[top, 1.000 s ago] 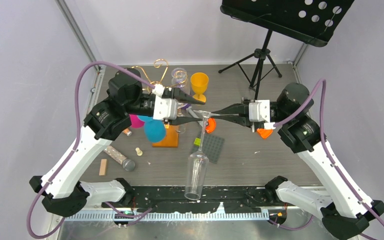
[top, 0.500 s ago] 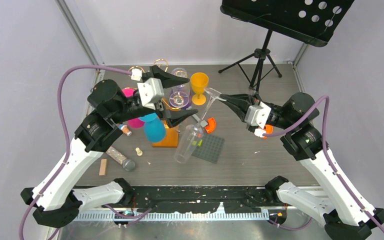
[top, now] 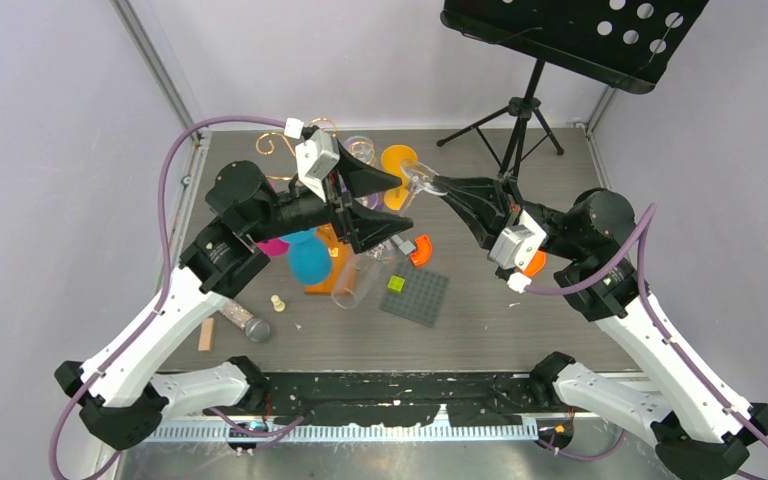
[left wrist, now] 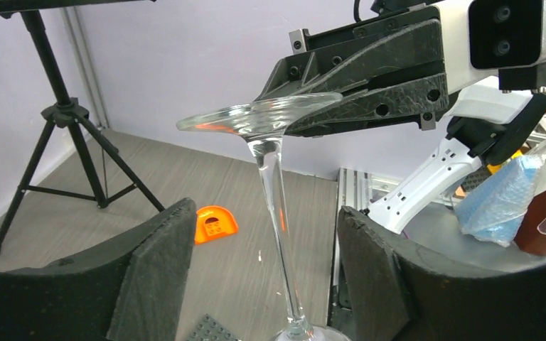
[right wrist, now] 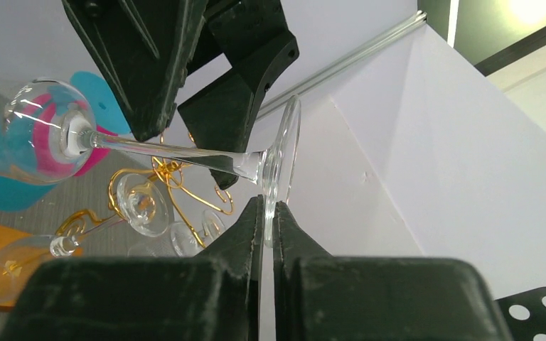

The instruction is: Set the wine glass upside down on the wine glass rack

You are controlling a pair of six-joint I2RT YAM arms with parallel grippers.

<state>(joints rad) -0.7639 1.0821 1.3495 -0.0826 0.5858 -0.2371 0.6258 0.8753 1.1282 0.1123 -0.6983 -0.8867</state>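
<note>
A grey wood-grain table (top: 500,330) is seen. On it are stood the wine glass rack (top: 322,283) on its orange base, a music stand tripod (top: 518,140) and a pale pawn (top: 278,302); a dark studded plate (top: 420,298), a wooden block (top: 206,334) and an orange piece (top: 420,250) are laid flat.

**Odds and ends on the counter**

A black music stand (top: 560,35) rises on its tripod at the far end of the counter (top: 520,330), well beyond the right gripper (top: 432,183). An orange goblet (top: 393,160) stands upright just beyond the left gripper (top: 401,204). Below that gripper and nearer the arm bases sits a teal cup (top: 309,258), with a pink cup (top: 272,247) at its left side. Nearer than the right gripper lies a grey studded plate (top: 418,298) carrying a small green block (top: 396,284). An orange arched piece (top: 420,250) lies just beyond the plate. Well off to the left gripper's near left lie a pale pawn (top: 278,302), a cylinder with a grey end (top: 242,319) and a wooden block (top: 206,334).
</note>
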